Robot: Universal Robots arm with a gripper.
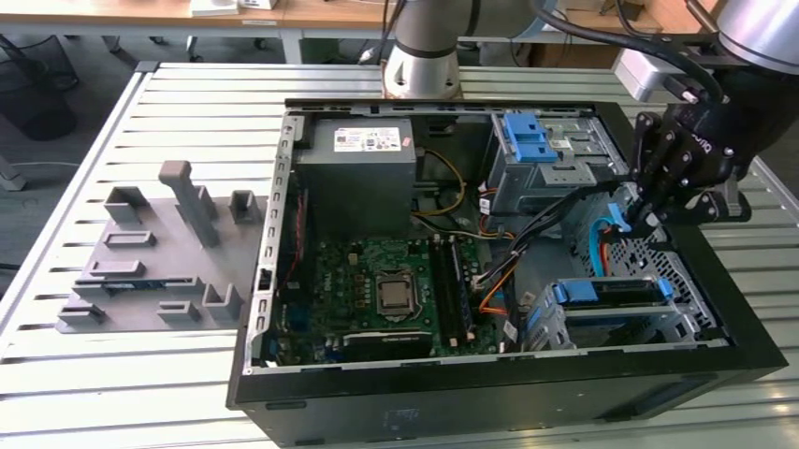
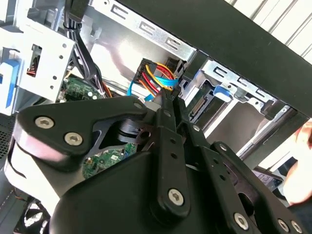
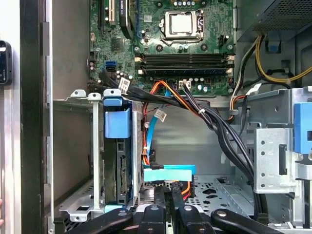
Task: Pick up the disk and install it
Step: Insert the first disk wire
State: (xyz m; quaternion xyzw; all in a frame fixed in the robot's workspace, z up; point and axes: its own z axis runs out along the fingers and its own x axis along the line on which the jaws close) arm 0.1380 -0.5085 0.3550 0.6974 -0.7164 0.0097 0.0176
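The disk (image 1: 605, 292), silver in a blue carrier bracket, sits in the drive bay at the case's front corner on the exterior view's right. In the first wrist view the disk (image 3: 118, 170) stands on edge inside that bay; its connector end (image 2: 201, 103) appears in the second wrist view. My gripper (image 1: 639, 213) hangs inside the case just behind the bay. Its fingers (image 3: 161, 202) are closed together on a blue cable connector (image 3: 168, 174) with red, yellow and orange wires (image 2: 157, 74). The connector is a short gap away from the disk.
The open black case (image 1: 500, 393) lies on a slatted metal table (image 1: 187, 94). Inside are the motherboard (image 1: 387, 281), a grey power supply (image 1: 362, 159) and a grey cage with a blue latch (image 1: 534, 140). A grey fixture (image 1: 163, 253) lies beside it. A hand (image 2: 302, 165) is nearby.
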